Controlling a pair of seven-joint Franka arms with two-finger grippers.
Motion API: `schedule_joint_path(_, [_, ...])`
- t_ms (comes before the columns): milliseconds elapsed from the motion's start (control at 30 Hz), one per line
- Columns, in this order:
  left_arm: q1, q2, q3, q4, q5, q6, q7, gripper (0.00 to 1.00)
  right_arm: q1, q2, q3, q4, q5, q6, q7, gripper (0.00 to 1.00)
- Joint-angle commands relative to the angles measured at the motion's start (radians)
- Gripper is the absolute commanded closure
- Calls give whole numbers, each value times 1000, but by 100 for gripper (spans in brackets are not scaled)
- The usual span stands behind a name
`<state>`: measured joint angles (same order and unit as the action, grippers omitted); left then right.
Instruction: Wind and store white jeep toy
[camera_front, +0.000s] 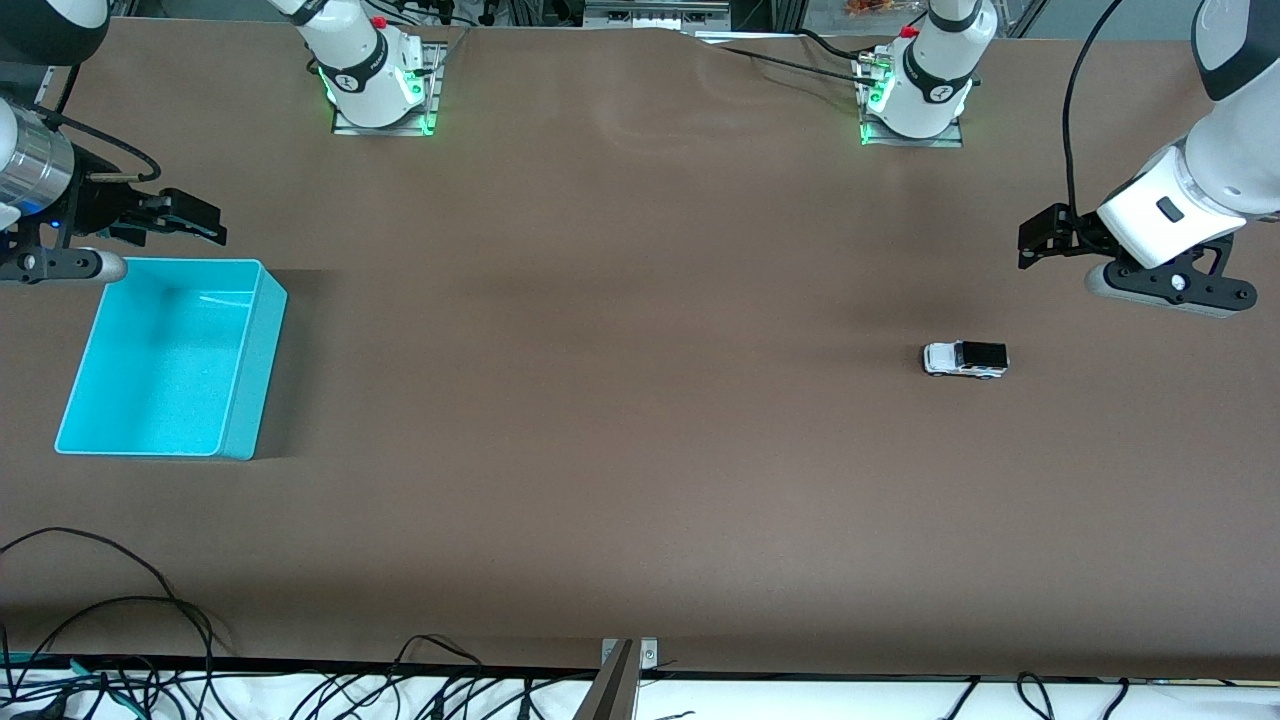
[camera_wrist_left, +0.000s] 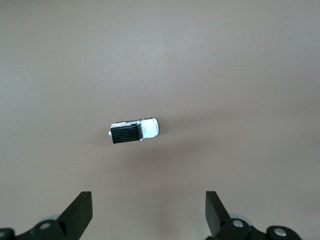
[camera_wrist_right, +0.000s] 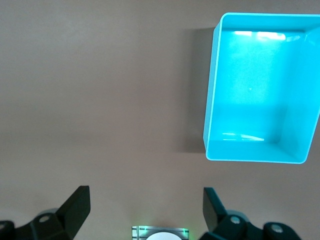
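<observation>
The white jeep toy (camera_front: 965, 359) (camera_wrist_left: 134, 131), white with a black roof and rear, stands on its wheels on the brown table toward the left arm's end. My left gripper (camera_front: 1040, 240) (camera_wrist_left: 148, 212) hangs open in the air at that end of the table, beside the toy and apart from it, nothing between its fingers. At the right arm's end, my right gripper (camera_front: 185, 218) (camera_wrist_right: 146, 210) is open and empty, up in the air by the rim of the cyan bin (camera_front: 245, 370) (camera_wrist_right: 210, 120). The bin is empty.
Both arm bases (camera_front: 375, 80) (camera_front: 915, 90) stand at the table's edge farthest from the front camera. Loose black cables (camera_front: 120, 640) lie along the edge nearest that camera. Brown table surface (camera_front: 620, 380) stretches between the bin and the toy.
</observation>
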<state>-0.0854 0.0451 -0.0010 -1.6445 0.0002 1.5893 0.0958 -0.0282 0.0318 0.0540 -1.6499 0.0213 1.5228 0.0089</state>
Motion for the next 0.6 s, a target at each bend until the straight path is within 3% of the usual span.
schedule_joint_path(0, [-5, -1, 1, 8, 18, -15, 5, 0, -7, 4, 3, 18, 2, -13, -12, 0])
schedule_joint_path(567, [-5, -1, 1, 6, 21, -18, 7, 0, 1, 5, 12, 21, -3, 4, -12, 0])
